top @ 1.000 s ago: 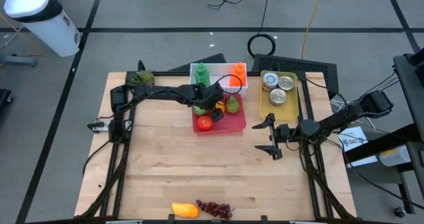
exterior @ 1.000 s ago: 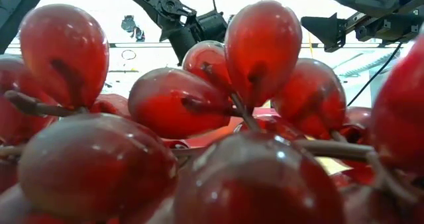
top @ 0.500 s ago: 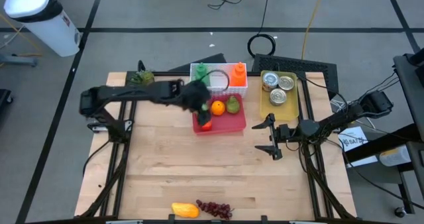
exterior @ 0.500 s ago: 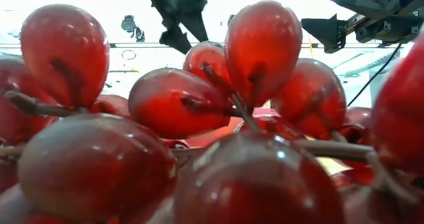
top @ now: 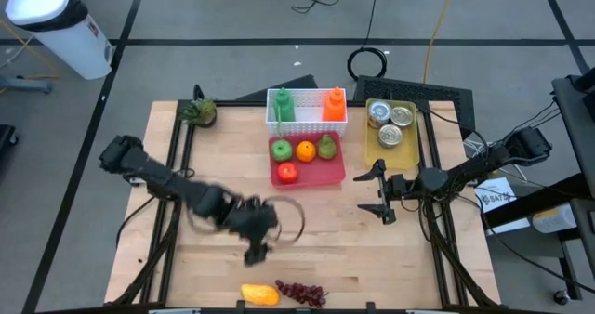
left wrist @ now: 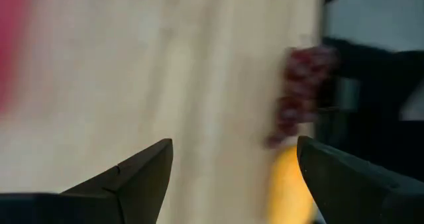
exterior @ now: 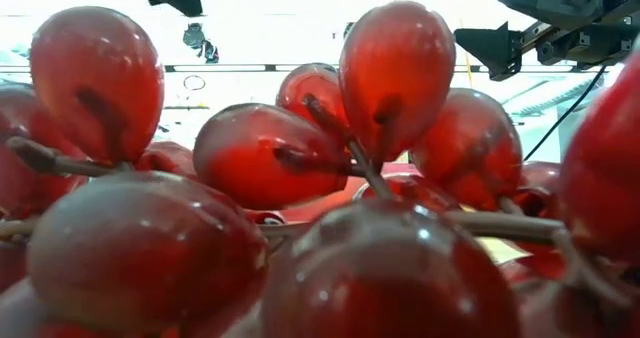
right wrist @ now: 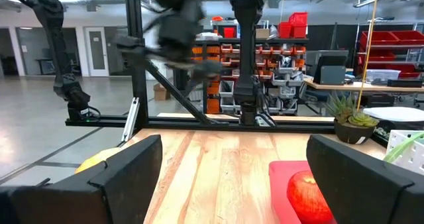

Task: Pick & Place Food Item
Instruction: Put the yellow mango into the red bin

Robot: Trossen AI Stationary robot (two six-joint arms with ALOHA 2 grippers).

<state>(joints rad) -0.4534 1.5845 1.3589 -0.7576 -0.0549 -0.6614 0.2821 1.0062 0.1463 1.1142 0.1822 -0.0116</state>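
While the left gripper (top: 256, 249) hangs spread and empty, the grape bunch (top: 300, 293) lies just beyond it toward the table's (top: 390, 268) front edge, stem lengthwise along that edge; the right gripper (top: 379, 193), also spread, sits farther off.

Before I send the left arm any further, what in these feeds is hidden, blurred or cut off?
- Left gripper, high view: smeared by motion, tips unclear.
- Red plastic grape bunch, low view: fills the lens and hides the tabletop.
- Yellow plastic fruit, left wrist view: blurred, partly behind a finger; its type is unclear.
- Silver tin cans on the yellow tray, high view: too small to read.
- Right gripper waits open.
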